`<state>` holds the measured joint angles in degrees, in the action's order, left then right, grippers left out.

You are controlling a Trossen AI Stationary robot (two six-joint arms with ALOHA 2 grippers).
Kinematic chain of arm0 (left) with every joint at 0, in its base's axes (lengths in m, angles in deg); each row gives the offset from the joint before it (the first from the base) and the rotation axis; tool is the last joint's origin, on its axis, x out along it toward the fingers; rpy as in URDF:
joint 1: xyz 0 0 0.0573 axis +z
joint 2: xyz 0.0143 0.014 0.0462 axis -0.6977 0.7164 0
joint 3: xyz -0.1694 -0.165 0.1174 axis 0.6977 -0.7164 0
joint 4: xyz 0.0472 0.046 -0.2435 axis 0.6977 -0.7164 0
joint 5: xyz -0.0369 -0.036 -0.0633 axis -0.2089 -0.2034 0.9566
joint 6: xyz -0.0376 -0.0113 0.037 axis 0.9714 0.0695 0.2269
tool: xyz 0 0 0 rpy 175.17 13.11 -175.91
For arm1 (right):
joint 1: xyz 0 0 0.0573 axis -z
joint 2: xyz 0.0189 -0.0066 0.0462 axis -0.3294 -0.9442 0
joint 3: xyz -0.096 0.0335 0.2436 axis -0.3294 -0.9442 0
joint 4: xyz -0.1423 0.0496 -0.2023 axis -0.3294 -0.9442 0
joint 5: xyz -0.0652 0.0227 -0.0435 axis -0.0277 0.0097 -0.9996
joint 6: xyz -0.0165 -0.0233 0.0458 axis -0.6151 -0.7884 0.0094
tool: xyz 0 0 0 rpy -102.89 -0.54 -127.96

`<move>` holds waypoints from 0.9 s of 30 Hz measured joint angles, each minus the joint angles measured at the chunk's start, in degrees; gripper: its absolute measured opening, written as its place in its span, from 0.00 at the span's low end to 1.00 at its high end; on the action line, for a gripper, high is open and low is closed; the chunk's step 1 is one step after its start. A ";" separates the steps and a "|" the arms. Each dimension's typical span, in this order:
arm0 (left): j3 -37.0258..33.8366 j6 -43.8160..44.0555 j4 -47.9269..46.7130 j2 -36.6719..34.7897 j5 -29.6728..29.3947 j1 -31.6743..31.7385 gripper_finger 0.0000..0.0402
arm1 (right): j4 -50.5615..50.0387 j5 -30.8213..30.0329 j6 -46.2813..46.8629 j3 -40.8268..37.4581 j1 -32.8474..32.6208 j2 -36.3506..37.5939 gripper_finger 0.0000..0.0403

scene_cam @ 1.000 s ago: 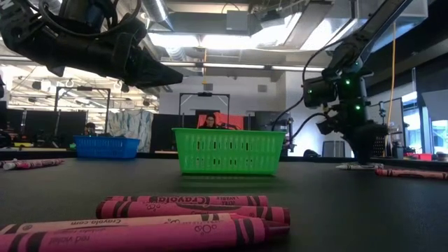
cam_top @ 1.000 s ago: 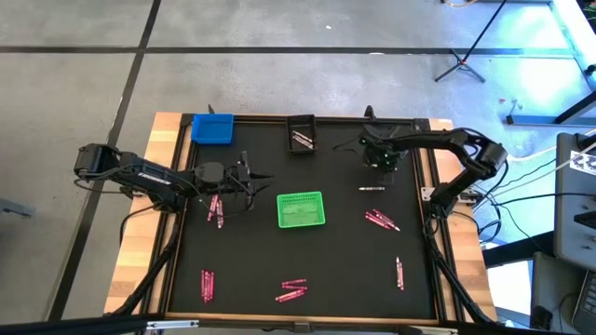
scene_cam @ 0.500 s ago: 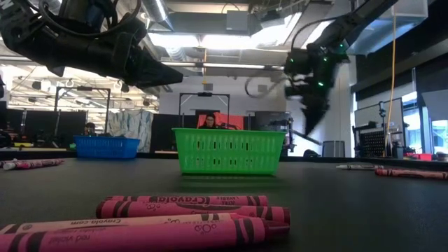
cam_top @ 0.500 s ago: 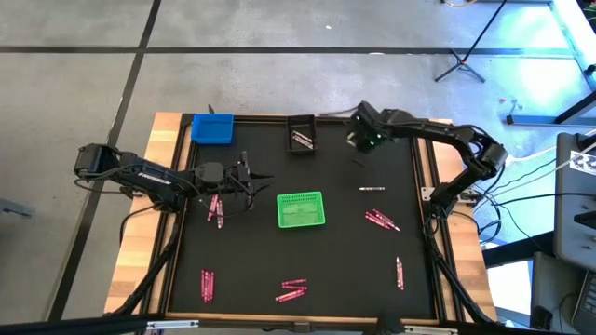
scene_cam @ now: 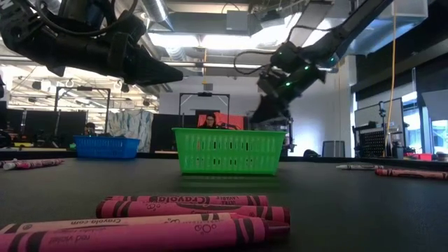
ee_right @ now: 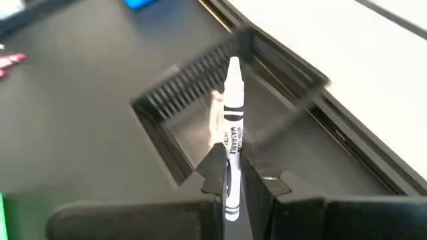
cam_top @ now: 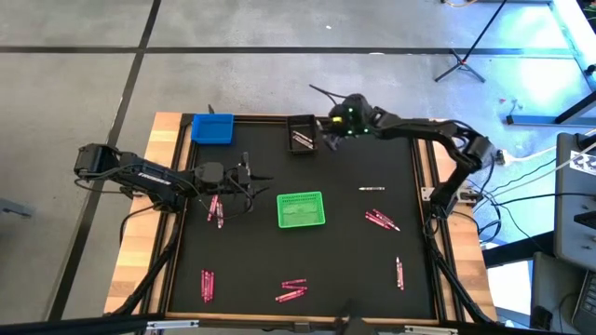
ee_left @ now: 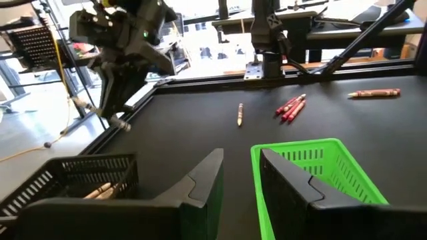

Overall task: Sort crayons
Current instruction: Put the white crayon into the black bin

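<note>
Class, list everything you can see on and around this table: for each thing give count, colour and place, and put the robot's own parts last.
Black bin: one, far edge of the table, pale crayons inside.
Blue bin: one, far left corner.
Green bin: one, middle of the table.
White crayon: one, held in the right gripper, pointing at the black bin.
Pink crayons: several groups, near edge, left of the green bin, and right side.
Single crayon: one, pale, right of the green bin.
Table: one, black top, wooden rim.
Left gripper: open, left of the green bin.
Right gripper: shut on the white crayon, beside the black bin.
</note>
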<state>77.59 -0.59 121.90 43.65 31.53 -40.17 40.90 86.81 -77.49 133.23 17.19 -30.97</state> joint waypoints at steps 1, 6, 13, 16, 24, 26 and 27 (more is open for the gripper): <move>0.00 0.00 0.00 0.00 0.00 0.00 0.22 | 2.74 0.10 0.04 0.00 -0.70 -1.02 0.07; 0.00 0.03 0.15 0.00 0.00 0.00 0.22 | 13.54 0.14 0.03 0.00 -4.00 -5.46 0.07; 0.00 0.07 0.26 0.00 0.00 0.00 0.22 | 19.87 -9.44 0.04 0.00 -6.55 -8.90 0.08; 0.00 0.09 0.26 0.00 0.00 0.00 0.22 | 19.32 -10.77 0.29 0.00 -6.42 -9.65 0.08; 0.00 0.44 0.26 0.00 0.00 0.00 0.22 | 16.87 -9.52 2.89 0.00 -6.41 -9.74 0.08; 0.00 0.47 0.26 0.00 0.00 0.00 0.22 | 16.17 -9.95 2.88 0.00 -6.41 -9.74 0.09; 0.00 0.48 0.25 0.00 0.00 0.00 0.22 | 15.72 -9.99 2.88 0.00 -6.41 -9.74 0.11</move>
<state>77.59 -0.11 122.15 43.65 31.53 -40.17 56.62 76.82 -74.61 133.23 10.79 -40.71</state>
